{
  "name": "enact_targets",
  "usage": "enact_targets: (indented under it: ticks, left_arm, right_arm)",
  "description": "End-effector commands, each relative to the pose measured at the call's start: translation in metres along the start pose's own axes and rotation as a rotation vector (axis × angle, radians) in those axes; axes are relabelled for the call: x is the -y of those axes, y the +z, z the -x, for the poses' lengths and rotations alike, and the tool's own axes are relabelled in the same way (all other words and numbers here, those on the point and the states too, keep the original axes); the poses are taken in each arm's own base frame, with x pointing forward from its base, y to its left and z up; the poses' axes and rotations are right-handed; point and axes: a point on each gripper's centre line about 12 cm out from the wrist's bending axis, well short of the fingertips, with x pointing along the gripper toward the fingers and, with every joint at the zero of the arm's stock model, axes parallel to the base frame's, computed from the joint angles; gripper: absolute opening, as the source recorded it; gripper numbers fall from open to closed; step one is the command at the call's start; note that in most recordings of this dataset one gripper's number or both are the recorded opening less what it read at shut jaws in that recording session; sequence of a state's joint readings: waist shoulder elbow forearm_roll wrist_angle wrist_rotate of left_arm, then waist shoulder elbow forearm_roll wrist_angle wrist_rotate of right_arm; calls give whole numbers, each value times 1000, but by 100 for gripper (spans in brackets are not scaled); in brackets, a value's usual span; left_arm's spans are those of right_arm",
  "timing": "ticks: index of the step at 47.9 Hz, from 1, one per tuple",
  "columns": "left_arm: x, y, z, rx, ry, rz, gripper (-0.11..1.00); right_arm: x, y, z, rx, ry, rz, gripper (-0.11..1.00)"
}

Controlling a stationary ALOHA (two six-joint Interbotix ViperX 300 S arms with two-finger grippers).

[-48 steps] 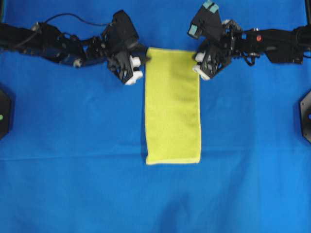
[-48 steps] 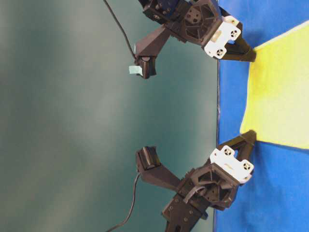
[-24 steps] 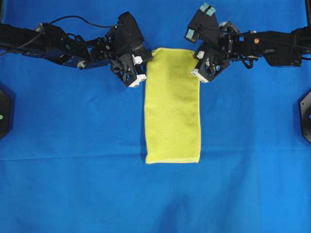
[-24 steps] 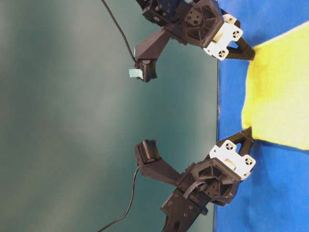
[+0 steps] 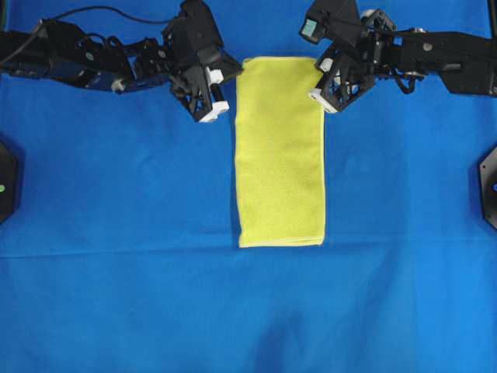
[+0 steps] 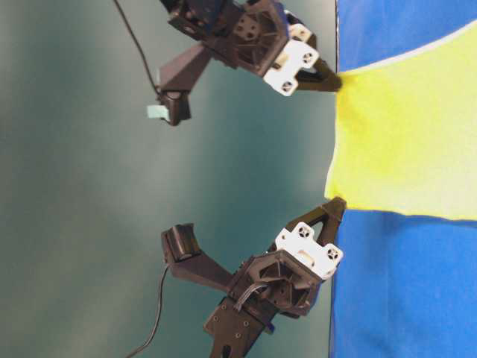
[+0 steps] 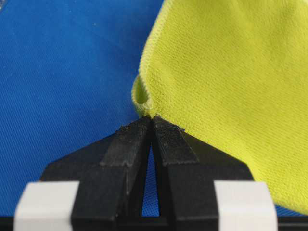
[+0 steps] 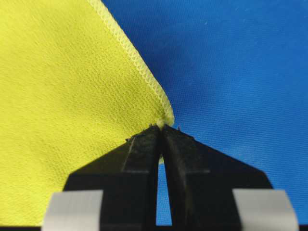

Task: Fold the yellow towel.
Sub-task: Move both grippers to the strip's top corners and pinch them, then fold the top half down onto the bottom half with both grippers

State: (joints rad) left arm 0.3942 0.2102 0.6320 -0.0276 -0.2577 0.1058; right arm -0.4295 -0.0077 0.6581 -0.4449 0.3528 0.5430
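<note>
Blue cloth (image 5: 116,233) covered the whole work surface, and on it lay one yellow towel (image 5: 280,155), folded into a long narrow strip that ran from near the far edge of the cloth toward its middle. Two black arms reached in from the far corners, one from each side.

The left gripper (image 5: 233,75) was pinched tight on the towel's far left corner, and the right gripper (image 5: 320,74) was clamped on the far right corner. Each wrist carried one small camera; the right one bore a strip of teal tape (image 5: 310,29).

From overhead the towel read as a flat rectangle with a pale hem along its near end, and both corners looked as if they lay on the cloth. The table-level view (turned on its side) showed what the overhead one could not: the far end of the towel (image 6: 402,142) drawn taut between the two pairs of closed black fingers, against a plain dark green backdrop (image 6: 82,186).

The wrist views gave the closest look. In the left one, the fingertips (image 7: 154,129) met on a bunched corner of towel (image 7: 226,72), which curled up just above them. In the right one, the fingertips (image 8: 161,137) nipped only the very tip of the stitched hem (image 8: 139,62), with the rest of the cloth spreading away to the left.
</note>
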Motion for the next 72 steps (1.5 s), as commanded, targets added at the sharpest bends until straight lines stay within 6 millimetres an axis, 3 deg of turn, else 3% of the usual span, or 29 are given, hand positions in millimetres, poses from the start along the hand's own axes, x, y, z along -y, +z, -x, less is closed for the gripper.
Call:
enact_targets:
  ticks: [1,15,22,30,46,56,63,72]
  left_arm:
    - [-2,18,6,52,6,-7,1]
    - [1,23,14,43,-3,-15,1]
    - [14,33,28,48,-32,-33,1]
    - [50,35,44,63,-108,-80,1]
    - [133,5,69,19,-297,-179,1]
    - [182,-10,77,4,-403,-216,1]
    - [198,-24,74,-34,-434,-206,1]
    - [206,-35,70,-59,-446,-214,1]
  right_arm:
    - [-1,10,10,39,7,-6,4]
    - [-10,8,13,32,18,0,4]
    - [-26,4,28,26,33,37,4]
    - [-54,-7,48,10,75,89,4]
    - [-123,-50,77,-28,209,135,4]
    - [-150,-73,85,-55,259,163,4]
    - [-159,-85,80,-86,265,166,4]
    - [-168,-91,68,-92,289,176,4]
